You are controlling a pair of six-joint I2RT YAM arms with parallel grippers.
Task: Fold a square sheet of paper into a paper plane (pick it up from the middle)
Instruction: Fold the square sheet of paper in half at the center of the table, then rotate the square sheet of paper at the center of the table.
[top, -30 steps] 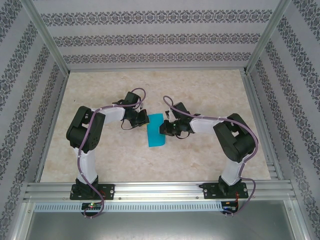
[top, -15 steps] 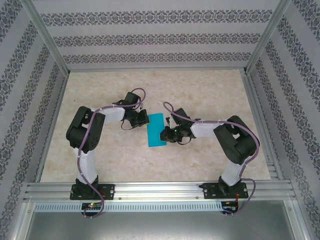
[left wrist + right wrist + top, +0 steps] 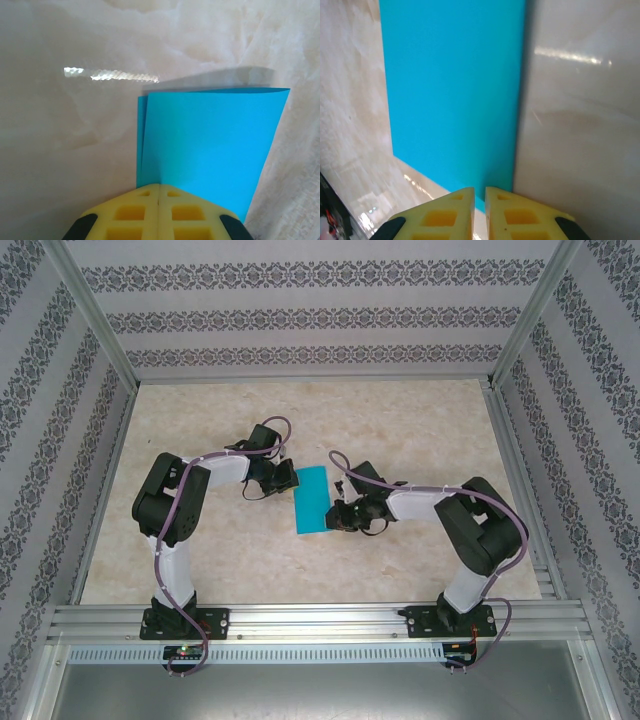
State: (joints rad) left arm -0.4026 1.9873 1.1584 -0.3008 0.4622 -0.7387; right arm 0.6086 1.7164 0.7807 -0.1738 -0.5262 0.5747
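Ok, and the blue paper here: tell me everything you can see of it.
The blue paper is thin, plain bright cyan, folded once into a narrow two-layer rectangle, the layers slightly offset along one side. It lies on the marbled table between the two arms. The left fingers, closed, rest at one long edge; the right fingers, nearly together, sit at the opposite edge near a corner. Whether either pair pinches it is unclear.
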